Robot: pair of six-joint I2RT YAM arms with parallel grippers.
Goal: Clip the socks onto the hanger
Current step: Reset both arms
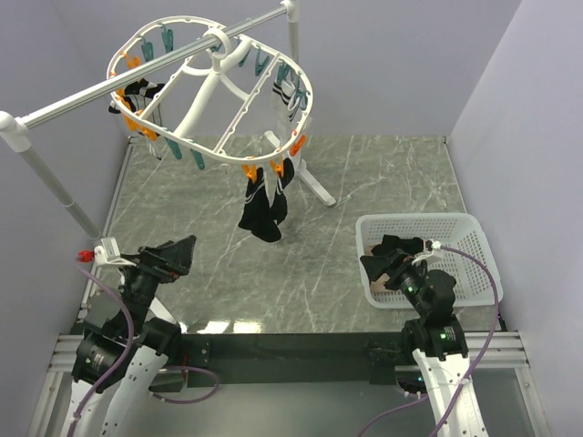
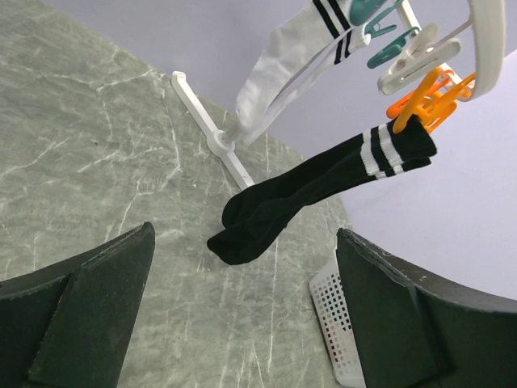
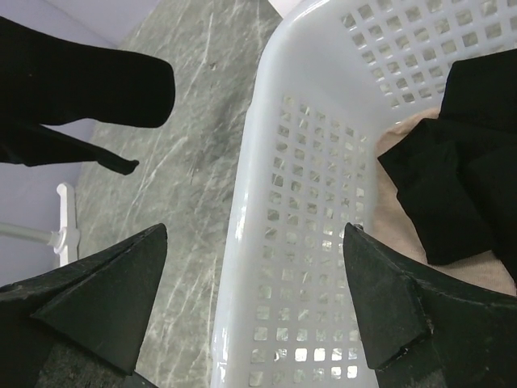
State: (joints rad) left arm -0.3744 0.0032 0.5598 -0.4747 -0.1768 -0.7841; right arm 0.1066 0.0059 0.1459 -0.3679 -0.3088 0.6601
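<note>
We see some socks (image 1: 262, 211) already clipped to the hanger (image 1: 196, 102) above the surface (image 1: 364, 173); more lie in the basket (image 1: 474, 264), unclipped. Both arms' jaws are released, empty, the right arm (image 1: 428, 296) over the basket.

"Where's the hanger (image 1: 199, 102)?"

"Hung from the rail (image 1: 68, 100) at the far left, above the table (image 1: 228, 273)."

"And the socks (image 1: 262, 208)?"

"Two hang from clips (image 1: 250, 170) on the hanger's near edge, above the middle of the table. More socks (image 1: 137, 94) hang at its left end and others at its right end. The rest lie in the basket (image 1: 428, 217)."

"Where's that?"

"On the table, at the near right. The right gripper (image 1: 390, 259) is above its near left corner, over the socks inside. The left gripper (image 1: 171, 250) is at the near left, well apart from the hanger."
</note>
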